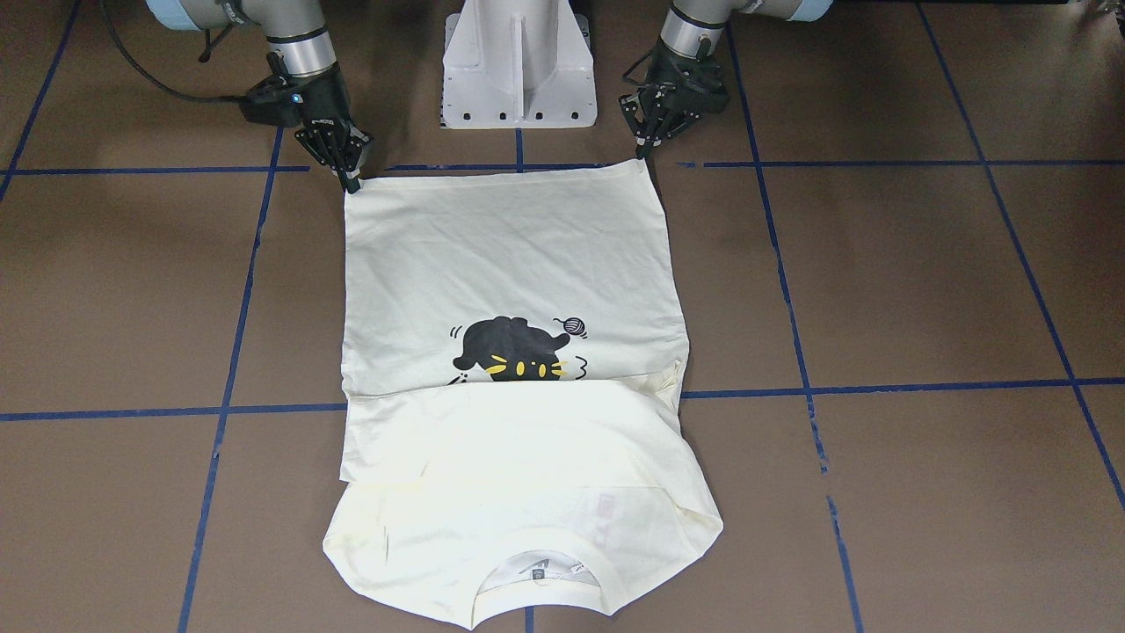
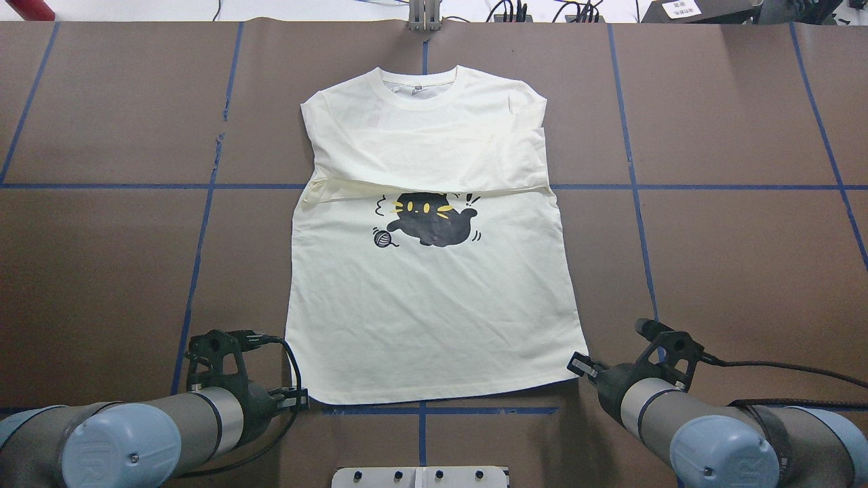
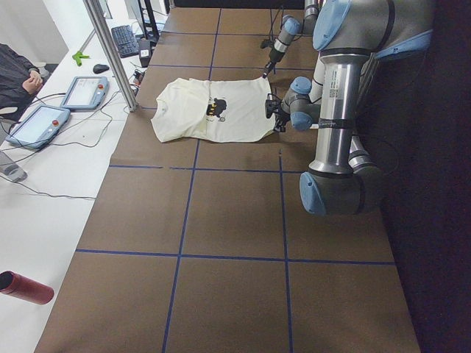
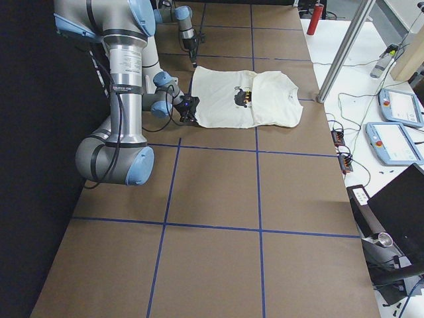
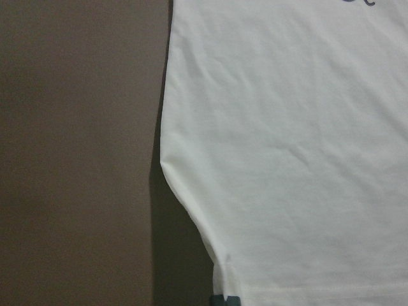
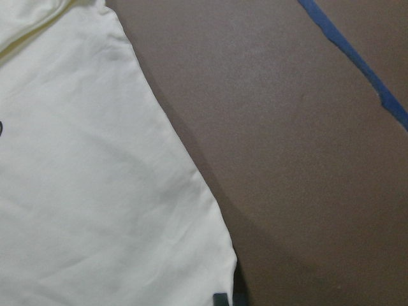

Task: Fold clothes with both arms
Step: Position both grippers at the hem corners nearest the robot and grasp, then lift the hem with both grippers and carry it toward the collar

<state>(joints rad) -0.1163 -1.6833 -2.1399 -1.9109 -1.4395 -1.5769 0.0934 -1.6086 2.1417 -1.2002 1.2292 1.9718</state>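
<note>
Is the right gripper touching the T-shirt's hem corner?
Touching. The front-facing view shows the right gripper resting on the T-shirt at its hem corner; the right wrist view shows cloth reaching the fingertip, no gap.

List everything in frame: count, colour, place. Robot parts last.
Cotton T-shirt with black cat print: one, cream, table centre, collar away from the robot, a fold crossing at the print.
Table covering: one, brown with a blue tape grid.
Tablet-style pendants: two, grey-framed, on the white side bench.
Keyboard: one, black, same bench.
Cylinder: one, red, standing on the bench's near end.
Metal post: one, silver, at the table's edge by the bench.
Person: one, dark sleeve, partly in view at the bench.
Pedestal base: one, white, between the arms.
Arms: two, silver-grey with light-blue caps.
Left gripper: black, at one hem corner; grip unclear.
Right gripper: black, at the other hem corner; grip unclear.
</note>
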